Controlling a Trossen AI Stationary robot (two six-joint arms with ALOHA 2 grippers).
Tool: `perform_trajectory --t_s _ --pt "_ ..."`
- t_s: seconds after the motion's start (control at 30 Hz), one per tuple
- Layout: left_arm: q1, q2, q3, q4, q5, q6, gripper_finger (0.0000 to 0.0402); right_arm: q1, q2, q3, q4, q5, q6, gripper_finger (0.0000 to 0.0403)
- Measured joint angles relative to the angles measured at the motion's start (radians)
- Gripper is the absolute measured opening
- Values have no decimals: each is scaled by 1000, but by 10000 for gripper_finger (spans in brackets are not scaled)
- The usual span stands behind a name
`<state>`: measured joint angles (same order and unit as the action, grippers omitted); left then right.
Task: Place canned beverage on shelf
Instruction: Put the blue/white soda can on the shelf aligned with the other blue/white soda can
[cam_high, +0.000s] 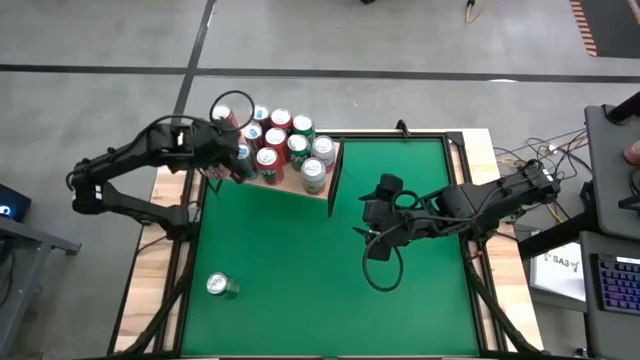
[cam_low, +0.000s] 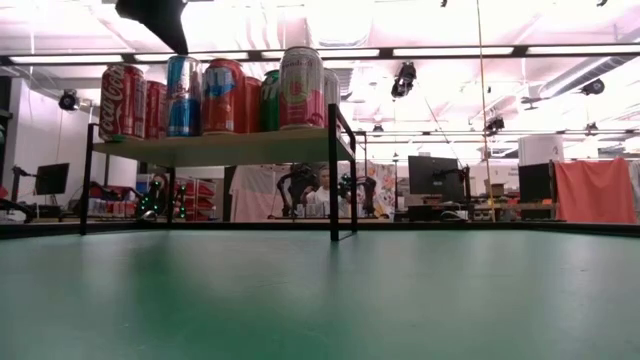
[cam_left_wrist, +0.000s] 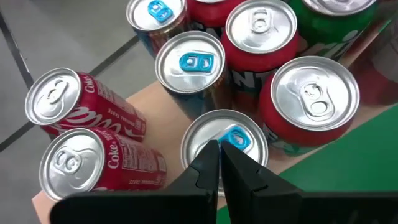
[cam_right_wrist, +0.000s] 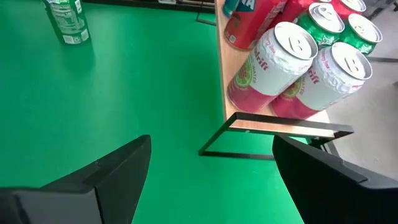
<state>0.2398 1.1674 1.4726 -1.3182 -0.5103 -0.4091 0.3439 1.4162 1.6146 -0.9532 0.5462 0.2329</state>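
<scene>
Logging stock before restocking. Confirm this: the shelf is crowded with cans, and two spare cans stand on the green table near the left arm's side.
Wrong count: only one spare can stands on the green table, as the high view shows. The shelf is indeed crowded with cans.

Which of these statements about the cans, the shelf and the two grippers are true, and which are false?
1. One can stands alone on the green table. True.
2. The shelf is empty. False: many cans stand on it.
3. The right gripper is open and empty. True.
4. The left gripper is wide open. False: its fingers are shut, above the shelf cans.
5. The right gripper is above the shelf. False: it is over the table.
</scene>
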Motion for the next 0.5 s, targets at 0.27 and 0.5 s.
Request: perform_trajectory --t_s 0.27,0.5 --pt "-1 54 1 3 -7 26 0 0 0 0 0 1 -4 327" --pt "-19 61 5 7 -11 60 0 0 0 0 0 1 -4 327"
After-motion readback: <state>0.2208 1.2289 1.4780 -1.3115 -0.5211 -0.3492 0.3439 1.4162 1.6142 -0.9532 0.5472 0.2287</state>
